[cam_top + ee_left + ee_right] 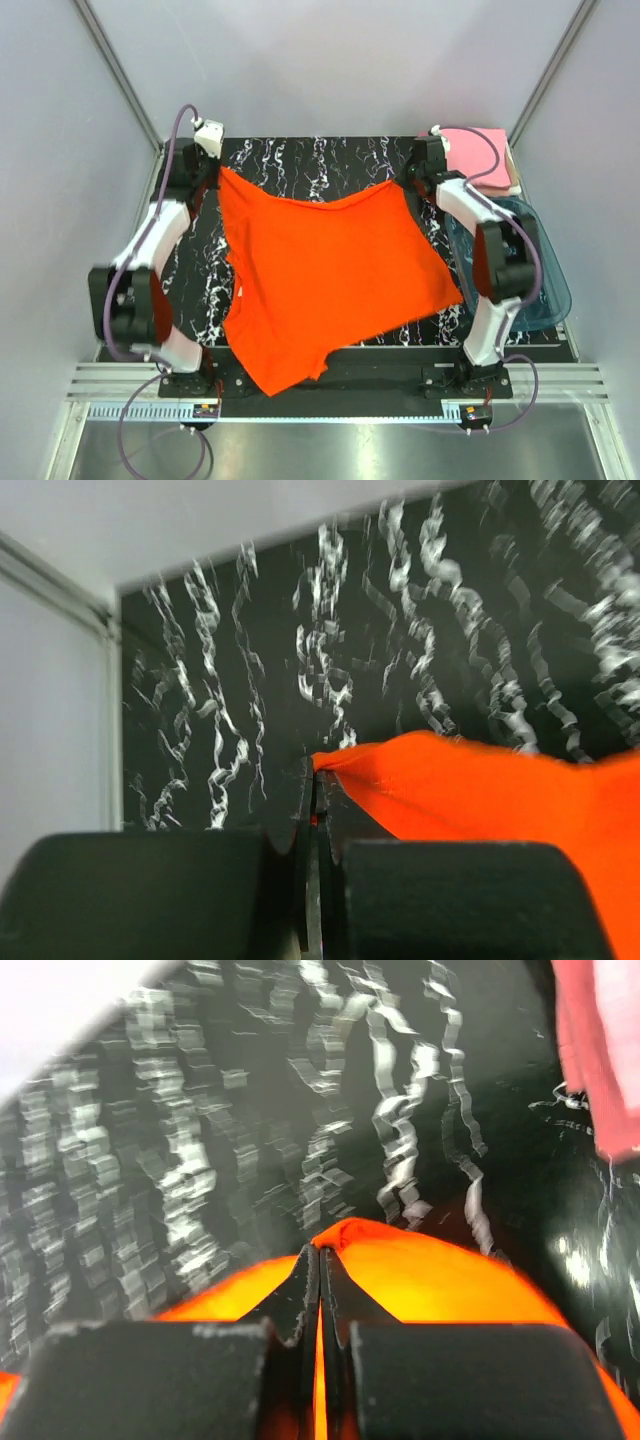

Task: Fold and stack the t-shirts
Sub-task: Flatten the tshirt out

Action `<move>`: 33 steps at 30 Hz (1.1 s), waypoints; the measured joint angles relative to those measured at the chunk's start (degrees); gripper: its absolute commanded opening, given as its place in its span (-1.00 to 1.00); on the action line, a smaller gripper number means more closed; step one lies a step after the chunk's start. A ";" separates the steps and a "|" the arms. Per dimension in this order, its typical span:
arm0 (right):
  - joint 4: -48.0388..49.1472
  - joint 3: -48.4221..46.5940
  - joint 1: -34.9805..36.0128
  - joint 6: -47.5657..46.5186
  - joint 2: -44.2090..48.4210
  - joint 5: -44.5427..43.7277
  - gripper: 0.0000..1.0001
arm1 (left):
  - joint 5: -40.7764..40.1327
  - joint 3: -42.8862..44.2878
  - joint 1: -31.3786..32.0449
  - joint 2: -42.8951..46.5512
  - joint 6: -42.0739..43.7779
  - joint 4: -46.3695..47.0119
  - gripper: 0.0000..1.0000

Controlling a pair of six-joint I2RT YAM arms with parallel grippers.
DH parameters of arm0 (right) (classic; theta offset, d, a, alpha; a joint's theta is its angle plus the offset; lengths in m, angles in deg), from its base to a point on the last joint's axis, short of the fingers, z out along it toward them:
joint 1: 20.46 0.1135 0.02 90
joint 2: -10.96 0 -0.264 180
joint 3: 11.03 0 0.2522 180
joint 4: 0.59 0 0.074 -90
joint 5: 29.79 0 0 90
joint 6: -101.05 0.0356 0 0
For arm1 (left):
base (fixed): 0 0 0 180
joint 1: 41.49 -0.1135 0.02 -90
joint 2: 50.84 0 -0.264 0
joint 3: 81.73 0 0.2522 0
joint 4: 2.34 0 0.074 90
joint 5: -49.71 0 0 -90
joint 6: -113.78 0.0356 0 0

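The left gripper (pixel 314 785) and right gripper (pixel 320 1260) each clamp a far corner of the orange-red t-shirt (pixel 330 280), stretched over the black marbled mat (pixel 300 160); folded pink t-shirts (pixel 478 150) lie beyond the teal tub (pixel 545 290).

Found shirt (pixel 325 280) spread over middle of mat (pixel 300 160), near part overhanging mat's front edge. Noted far-left corner pinched in left gripper (pixel 312 780) and far-right corner pinched in right gripper (pixel 320 1258), both toward mat's rear, with shirt's far edge strung between them. Saw folded shirts (pixel 478 148) stacked at rear right corner, right of right gripper and just behind tub (pixel 545 290). Saw tub along right edge of mat, right of shirt.
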 measured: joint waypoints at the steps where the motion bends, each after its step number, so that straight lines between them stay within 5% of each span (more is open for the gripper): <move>1: 0.83 -0.87 -0.76 0.24 -3.15 0.90 -1.00 | 0.96 1.86 -1.14 -3.93 0.20 -0.42 -1.00; 6: 2.54 -8.70 -3.21 2.03 -17.14 6.25 -1.00 | 4.94 16.61 -2.69 -21.84 0.90 -1.03 -1.00; 11: 4.17 -18.45 -3.37 2.82 -22.84 9.16 -1.00 | 6.45 27.78 -2.36 -30.71 1.92 -1.46 -1.00; 24: 6.40 -30.21 -5.11 2.71 -27.56 11.82 -1.00 | 3.72 32.39 -2.32 -35.12 2.82 0.22 -1.00; 33: 4.50 -45.31 -5.77 2.58 -39.78 13.25 -1.00 | -0.33 34.82 -2.32 -39.63 3.17 1.46 -1.00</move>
